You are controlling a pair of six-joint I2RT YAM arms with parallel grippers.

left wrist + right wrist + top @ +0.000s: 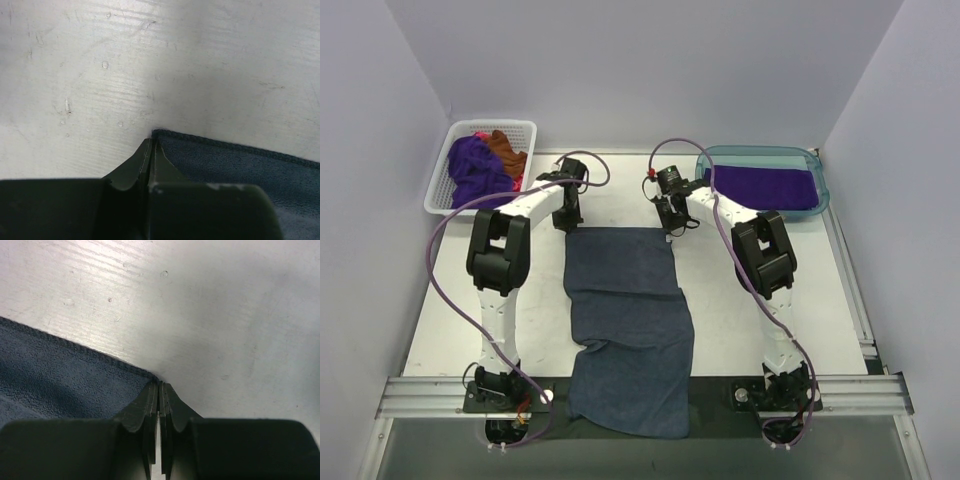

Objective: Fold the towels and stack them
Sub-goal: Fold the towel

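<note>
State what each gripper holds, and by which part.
The left gripper pinches the blue-grey towel at its far left corner; the right gripper pinches its far right corner.

The left arm [500, 250] and right arm [760, 250] both reach forward from their bases, elbows raised and wrists angled down and inward. Each arm's jaws are pressed together, pinching a far corner of the dark slate blue-grey cloth towel [625, 320].

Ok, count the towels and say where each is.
5. A slate-blue towel spread on the table; a folded purple towel in the teal tub; in the white basket, a crumpled purple towel, a rust-brown towel and a barely showing pink towel. More may be buried there.
</note>
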